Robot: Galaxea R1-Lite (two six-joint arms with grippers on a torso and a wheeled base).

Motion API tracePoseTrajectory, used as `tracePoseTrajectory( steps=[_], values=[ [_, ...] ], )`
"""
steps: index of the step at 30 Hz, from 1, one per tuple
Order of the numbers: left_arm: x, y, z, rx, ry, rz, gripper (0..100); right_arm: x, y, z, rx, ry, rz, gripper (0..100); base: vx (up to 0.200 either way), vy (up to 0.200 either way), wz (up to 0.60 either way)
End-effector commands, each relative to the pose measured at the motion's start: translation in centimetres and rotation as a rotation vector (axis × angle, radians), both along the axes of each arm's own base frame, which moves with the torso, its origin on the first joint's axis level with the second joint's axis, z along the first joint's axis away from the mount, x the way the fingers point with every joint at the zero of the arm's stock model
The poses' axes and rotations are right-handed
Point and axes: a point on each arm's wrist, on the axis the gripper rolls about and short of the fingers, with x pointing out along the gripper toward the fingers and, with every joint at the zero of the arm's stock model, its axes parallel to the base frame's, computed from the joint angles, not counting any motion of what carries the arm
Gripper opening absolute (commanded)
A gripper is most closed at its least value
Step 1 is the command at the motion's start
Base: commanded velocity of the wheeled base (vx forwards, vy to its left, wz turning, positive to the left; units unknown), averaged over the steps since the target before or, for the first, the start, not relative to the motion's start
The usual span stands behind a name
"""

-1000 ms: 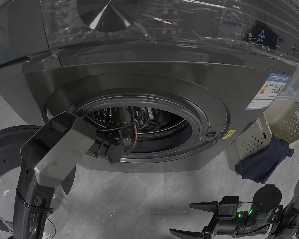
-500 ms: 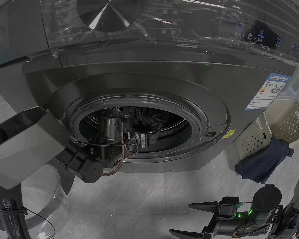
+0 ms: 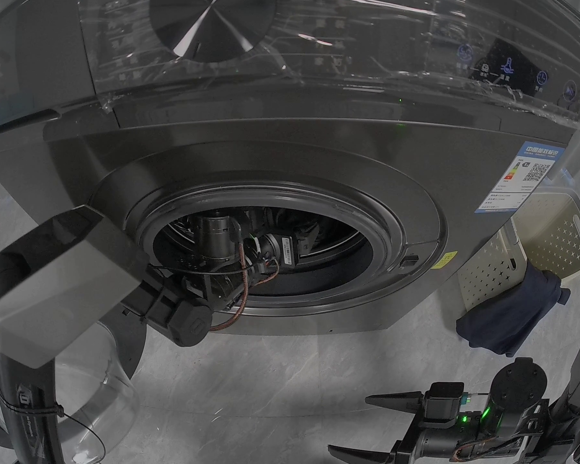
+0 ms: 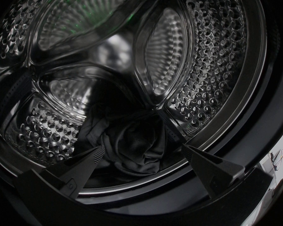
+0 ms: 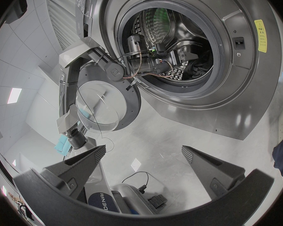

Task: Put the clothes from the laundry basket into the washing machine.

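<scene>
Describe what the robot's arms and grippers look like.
The left arm has a boxy grey shell, black joints, a coppery cable looped at the wrist and a black cable tie. The right gripper is black with pointed, wedge-shaped jaws with ribbed tips, and green lights glow behind it.

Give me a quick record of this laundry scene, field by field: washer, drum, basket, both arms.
Washer: door open, on the left.
Drum: dark garment at the bottom.
Basket: right of washer, navy garment draped over its rim.
Left end effector: open, empty, in the drum mouth.
Right end effector: open, empty, low above the floor.
</scene>
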Motion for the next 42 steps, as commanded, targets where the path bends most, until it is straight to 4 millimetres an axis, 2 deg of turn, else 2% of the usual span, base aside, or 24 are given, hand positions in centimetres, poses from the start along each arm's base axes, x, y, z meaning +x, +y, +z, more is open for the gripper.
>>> tracePoseTrajectory(
  steps=[1, 4, 8, 9, 10, 14, 15, 16, 20, 21, 22, 26, 32, 39, 40, 42],
  values=[
    [0.7, -0.7, -2.3, 0.014, 0.027, -0.003, 100, -0.2, -0.2, -0.1, -0.009, 0.006, 0.001, 100, 0.0, 0.0, 0.0],
    [-0.8, -0.6, -1.8, 0.024, 0.035, -0.02, 100, -0.2, -0.3, -0.1, -0.011, 0.008, 0.001, 100, 0.0, 0.0, 0.0],
    [-5.2, -0.9, -1.2, 0.051, 0.058, -0.087, 100, -0.2, -0.4, 0.2, 0.003, -0.004, -0.002, 100, 0.0, 0.0, 0.0],
    [-6.4, -0.8, -0.8, 0.048, 0.051, -0.101, 100, -0.3, -0.6, 0.6, 0.019, -0.016, -0.004, 100, 0.0, 0.0, 0.0],
    [-6.8, -0.9, -0.8, 0.048, 0.051, -0.105, 100, -0.3, -0.6, 0.8, 0.023, -0.018, -0.005, 100, 0.0, 0.0, 0.0],
    [-11.7, 0.5, 0.2, 0.037, 0.031, -0.151, 100, -0.8, -1.6, 3.2, 0.12, -0.094, -0.014, 100, 0.0, 0.0, 0.0],
    [-12.0, 0.6, 0.2, 0.037, 0.03, -0.151, 100, -0.9, -1.6, 3.4, 0.126, -0.098, -0.014, 100, 0.0, 0.0, 0.0],
    [-14.0, 1.5, 0.3, 0.036, 0.034, -0.16, 100, -1.1, -1.8, 4.0, 0.151, -0.117, -0.018, 100, 0.0, 0.0, 0.0],
    [-18.2, 3.8, 0.8, 0.016, 0.005, -0.216, 100, -0.5, -2.5, 4.6, 0.163, -0.164, -0.098, 100, 0.0, 0.0, 0.0],
    [-18.2, 3.8, 0.8, 0.016, 0.005, -0.216, 100, -0.5, -2.5, 4.6, 0.163, -0.164, -0.098, 100, 0.0, 0.0, 0.0],
    [-19.9, 5.3, 0.9, 0.008, -0.017, -0.235, 100, 0.0, -3.2, 5.2, 0.172, -0.2, -0.149, 100, 0.0, 0.0, 0.0],
    [-23.3, 7.9, 1.0, 0.022, -0.02, -0.264, 100, 1.2, -4.3, 6.8, 0.196, -0.312, -0.231, 100, 0.0, 0.0, 0.0],
    [-26.0, 11.2, 2.0, -0.015, -0.07, -0.242, 100, 1.5, -6.7, 8.3, 0.23, -0.389, -0.347, 100, -0.067, 0.0, 0.0],
    [-27.5, 13.4, 2.8, 0.014, -0.101, -0.156, 100, 1.0, -9.6, 8.4, 0.196, -0.415, -0.481, 100, -0.2, 0.0, 0.0],
    [-27.6, 14.2, 3.0, 0.026, -0.116, -0.119, 100, 0.5, -10.6, 8.9, 0.193, -0.443, -0.521, 100, -0.2, 0.0, 0.0],
    [-27.9, 14.9, 3.4, 0.017, -0.137, -0.096, 100, 0.1, -11.1, 9.0, 0.173, -0.453, -0.536, 100, -0.2, 0.0, 0.0]
  ],
)
